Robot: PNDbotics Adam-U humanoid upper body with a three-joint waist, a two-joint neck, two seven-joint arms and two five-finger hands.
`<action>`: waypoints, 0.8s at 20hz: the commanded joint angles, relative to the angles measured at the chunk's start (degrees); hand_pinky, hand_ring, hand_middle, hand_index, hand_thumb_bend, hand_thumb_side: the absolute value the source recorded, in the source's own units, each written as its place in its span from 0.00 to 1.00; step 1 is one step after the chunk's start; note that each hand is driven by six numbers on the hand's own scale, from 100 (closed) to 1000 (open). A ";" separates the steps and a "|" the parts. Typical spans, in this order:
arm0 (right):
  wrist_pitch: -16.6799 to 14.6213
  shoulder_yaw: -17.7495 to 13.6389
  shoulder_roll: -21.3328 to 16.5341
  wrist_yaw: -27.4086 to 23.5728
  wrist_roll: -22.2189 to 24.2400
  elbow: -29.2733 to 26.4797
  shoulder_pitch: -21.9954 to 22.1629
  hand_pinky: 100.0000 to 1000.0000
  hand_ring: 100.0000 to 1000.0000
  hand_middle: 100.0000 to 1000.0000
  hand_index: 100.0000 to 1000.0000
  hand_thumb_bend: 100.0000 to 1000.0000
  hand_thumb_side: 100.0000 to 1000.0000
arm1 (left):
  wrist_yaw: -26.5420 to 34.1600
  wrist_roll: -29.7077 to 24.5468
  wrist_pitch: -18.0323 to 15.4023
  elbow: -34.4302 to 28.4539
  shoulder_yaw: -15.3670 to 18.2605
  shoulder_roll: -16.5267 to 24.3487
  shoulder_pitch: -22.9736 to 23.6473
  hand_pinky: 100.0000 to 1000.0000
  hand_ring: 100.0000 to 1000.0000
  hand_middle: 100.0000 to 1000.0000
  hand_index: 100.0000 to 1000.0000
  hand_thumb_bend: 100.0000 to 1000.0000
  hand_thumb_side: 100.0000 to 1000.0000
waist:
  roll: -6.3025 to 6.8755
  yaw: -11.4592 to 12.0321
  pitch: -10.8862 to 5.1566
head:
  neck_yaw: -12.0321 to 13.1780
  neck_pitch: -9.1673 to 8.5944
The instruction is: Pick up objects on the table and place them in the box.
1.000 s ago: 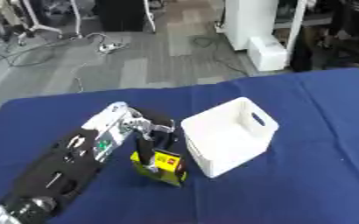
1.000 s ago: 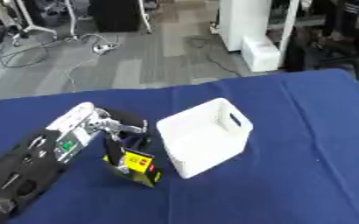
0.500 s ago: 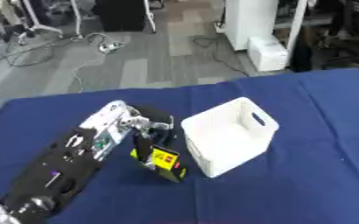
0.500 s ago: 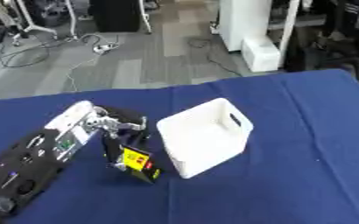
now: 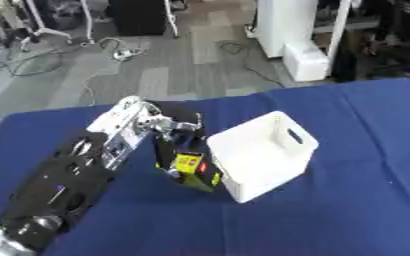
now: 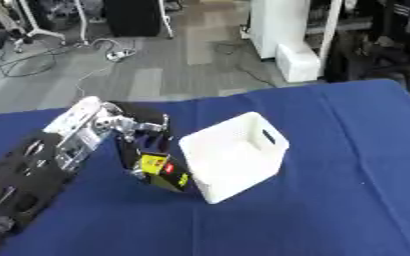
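Blue cloth covers the table (image 5: 348, 210) before me, with grey floor, loose cables and white cabinets beyond its far edge. My left arm reaches in from seven o'clock, and my left hand (image 5: 166, 131) sits a little left of the table's middle, its fingers curled down around the top of a black and yellow packet (image 5: 193, 171) with a small red mark on its face. That packet hangs tilted under the hand, its lower end at or just above the cloth; I cannot tell which. It lies just beside the near left wall of the white box (image 5: 263, 154), at about nine o'clock from it. I see nothing of my right hand.
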 commanded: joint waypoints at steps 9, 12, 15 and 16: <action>-0.21 -0.51 -1.45 0.16 -0.06 -0.75 -0.28 0.00 0.13 0.06 0.24 0.00 1.00 | -1.67 -1.93 1.47 -4.29 1.76 2.91 -3.46 0.09 0.39 0.44 0.28 0.53 0.04 | -0.27 0.30 -0.68 | -0.44 -0.33; -0.20 -0.51 -1.49 0.14 -0.11 -0.75 -0.24 0.00 0.13 0.06 0.24 0.00 1.00 | -2.21 -2.60 1.63 -5.23 1.91 2.99 -4.58 0.09 0.39 0.44 0.28 0.53 0.04 | -0.26 0.32 -0.77 | -0.38 -0.39; -0.17 -0.52 -1.53 0.07 -0.17 -0.75 -0.24 0.00 0.13 0.06 0.24 0.00 1.00 | -2.80 -3.29 1.55 -6.12 1.98 2.73 -5.94 0.09 0.39 0.44 0.27 0.55 0.03 | -0.24 0.28 -0.87 | -0.17 -0.43; -0.15 -0.52 -1.55 0.03 -0.21 -0.75 -0.27 0.00 0.13 0.06 0.24 0.00 1.00 | -2.91 -3.52 1.53 -6.32 1.98 2.58 -6.47 0.09 0.39 0.44 0.27 0.55 0.03 | -0.22 0.25 -0.90 | -0.13 -0.48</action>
